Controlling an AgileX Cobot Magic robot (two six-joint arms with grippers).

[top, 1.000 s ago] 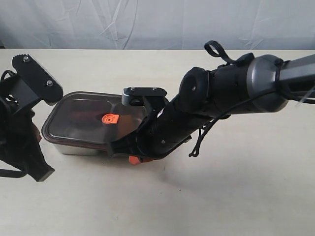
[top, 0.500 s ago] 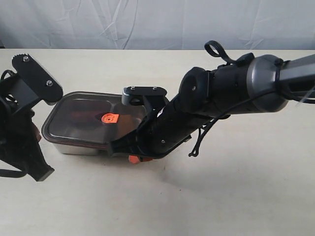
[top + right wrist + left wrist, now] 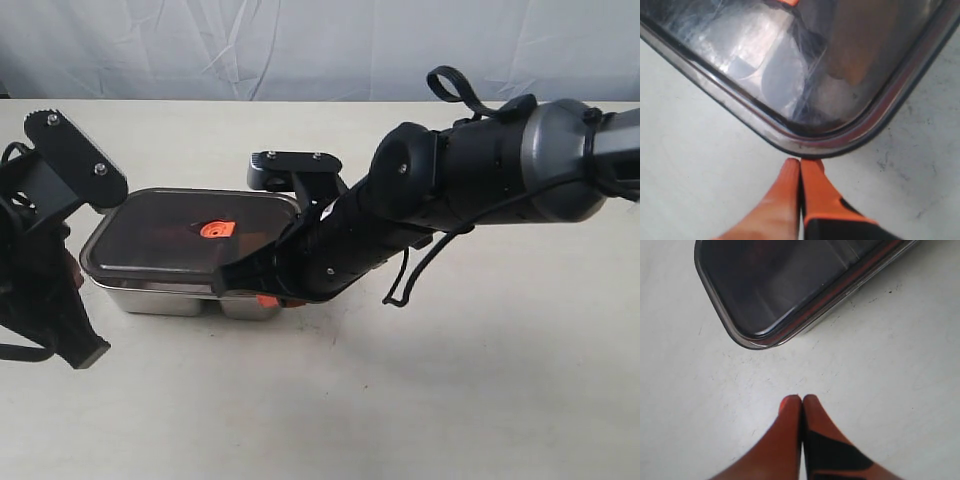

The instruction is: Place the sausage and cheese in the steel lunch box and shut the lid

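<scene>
The dark tinted lid (image 3: 170, 240) with its orange valve (image 3: 216, 229) lies over the steel lunch box (image 3: 160, 298), whose shiny wall shows below it. The sausage and cheese are hidden; only dim reddish and orange tints show through the lid (image 3: 790, 60). My right gripper (image 3: 268, 299) is shut, with nothing between its fingers. Its orange tips (image 3: 800, 161) rest against the lid's rounded corner rim (image 3: 805, 145). My left gripper (image 3: 802, 399) is shut and empty over bare table, a short way off another corner of the lid (image 3: 755, 335).
The right arm (image 3: 420, 210) stretches across the table from the right and covers the box's right end. The left arm (image 3: 45, 250) stands at the left edge beside the box. A pale cloth backdrop (image 3: 320, 45) hangs behind the table.
The lid and its valve have shifted up and slightly left in the view, and more steel wall shows under its near edge. The right arm moved the same way. The left arm stayed still.
</scene>
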